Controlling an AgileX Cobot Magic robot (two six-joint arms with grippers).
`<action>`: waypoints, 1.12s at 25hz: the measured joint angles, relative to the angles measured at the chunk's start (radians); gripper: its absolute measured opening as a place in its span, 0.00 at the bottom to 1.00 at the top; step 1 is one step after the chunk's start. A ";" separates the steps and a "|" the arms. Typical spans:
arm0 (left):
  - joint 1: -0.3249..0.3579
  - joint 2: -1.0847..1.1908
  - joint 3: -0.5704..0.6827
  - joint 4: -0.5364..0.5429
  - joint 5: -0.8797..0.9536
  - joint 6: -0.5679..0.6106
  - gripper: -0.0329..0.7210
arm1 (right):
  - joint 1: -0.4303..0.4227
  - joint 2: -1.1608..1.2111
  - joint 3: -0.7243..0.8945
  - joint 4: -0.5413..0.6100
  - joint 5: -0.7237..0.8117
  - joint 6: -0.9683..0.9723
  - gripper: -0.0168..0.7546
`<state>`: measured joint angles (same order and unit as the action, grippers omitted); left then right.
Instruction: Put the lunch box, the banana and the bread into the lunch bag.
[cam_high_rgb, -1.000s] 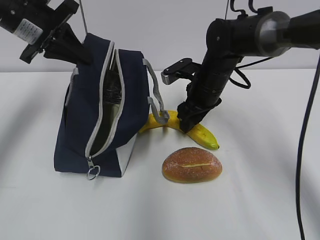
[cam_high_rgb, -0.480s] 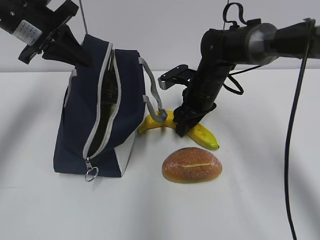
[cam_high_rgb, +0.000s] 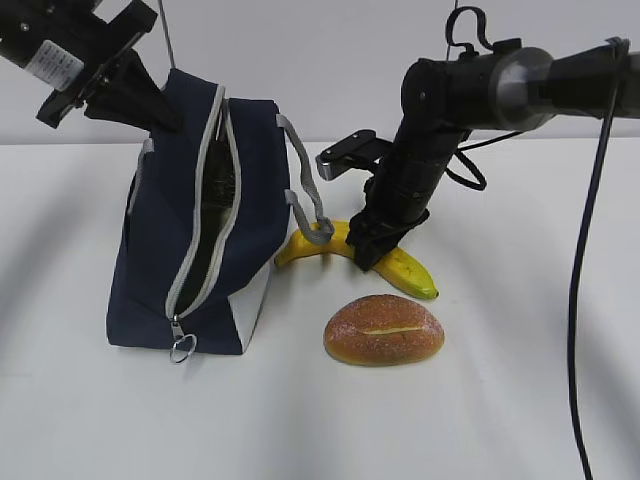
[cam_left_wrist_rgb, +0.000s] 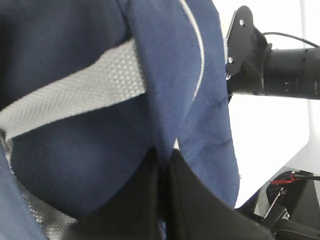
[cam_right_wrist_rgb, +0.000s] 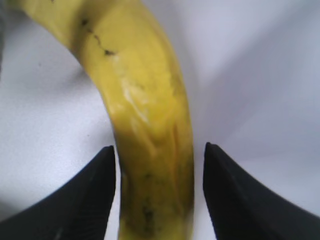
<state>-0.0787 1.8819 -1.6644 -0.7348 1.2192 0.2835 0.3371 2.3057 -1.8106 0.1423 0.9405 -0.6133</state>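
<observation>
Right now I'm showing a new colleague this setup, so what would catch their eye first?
Probably the tall navy lunch bag at left, unzipped and gaping, its top edge pinched by the left gripper. Next, the right gripper down on the table, its open fingers straddling the yellow banana beside the bag, not yet closed on it. In front of both lies the golden bread, untouched.

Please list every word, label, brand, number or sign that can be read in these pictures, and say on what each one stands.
None can be read.
White sticker on the left arm: some dark print, too small and blurred to read.
Lunch bag, banana, bread: no text visible.
</observation>
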 joint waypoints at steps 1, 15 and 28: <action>0.000 0.000 0.000 0.000 0.000 0.000 0.04 | 0.000 0.000 0.000 0.000 0.000 0.000 0.55; 0.000 0.000 0.000 0.000 0.000 0.000 0.04 | 0.000 0.016 0.000 0.002 -0.006 -0.008 0.53; 0.000 0.000 0.000 0.001 0.000 0.000 0.04 | -0.034 0.024 -0.096 -0.085 0.133 0.009 0.40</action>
<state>-0.0787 1.8819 -1.6644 -0.7339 1.2192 0.2835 0.3031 2.3293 -1.9067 0.0570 1.0733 -0.6039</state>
